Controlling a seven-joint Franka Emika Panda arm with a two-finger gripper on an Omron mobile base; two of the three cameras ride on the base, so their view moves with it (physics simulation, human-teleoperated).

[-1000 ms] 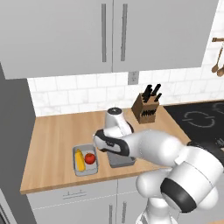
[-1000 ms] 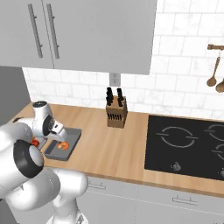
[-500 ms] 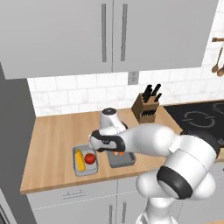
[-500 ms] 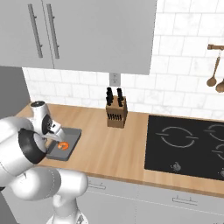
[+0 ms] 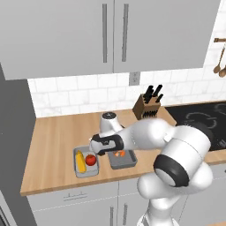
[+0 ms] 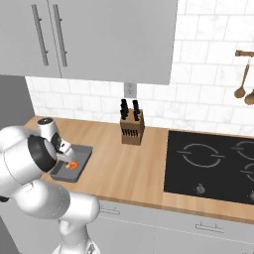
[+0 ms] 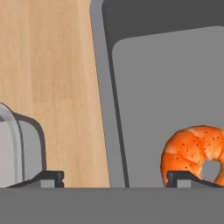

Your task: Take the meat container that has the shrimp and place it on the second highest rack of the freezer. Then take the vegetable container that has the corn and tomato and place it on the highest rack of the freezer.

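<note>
The dark grey meat container (image 5: 126, 160) lies on the wooden counter near its front edge, holding the curled orange shrimp (image 5: 119, 153). Just left of it sits the paler vegetable container (image 5: 86, 169) with the yellow corn (image 5: 80, 161) and the red tomato (image 5: 91, 160). My gripper (image 7: 116, 178) is open and low over the meat container's rim (image 7: 105, 109): one fingertip (image 7: 50, 176) is over the bare wood between the trays, the other (image 7: 180, 176) is inside by the shrimp (image 7: 197, 151). The right base view shows the hand (image 6: 62, 155) at the meat container (image 6: 82, 153).
A knife block (image 5: 148, 107) stands at the back of the counter and a black cooktop (image 6: 213, 166) lies to the right. A tall grey appliance side (image 5: 15, 132) closes the counter's left end. Wall cabinets (image 5: 114, 35) hang overhead. Wooden spoons (image 6: 243, 84) hang on the tiles.
The hand has shifted a little left and down, from over the meat container's middle to its rim on the vegetable container's side. Both trays are where they were.
</note>
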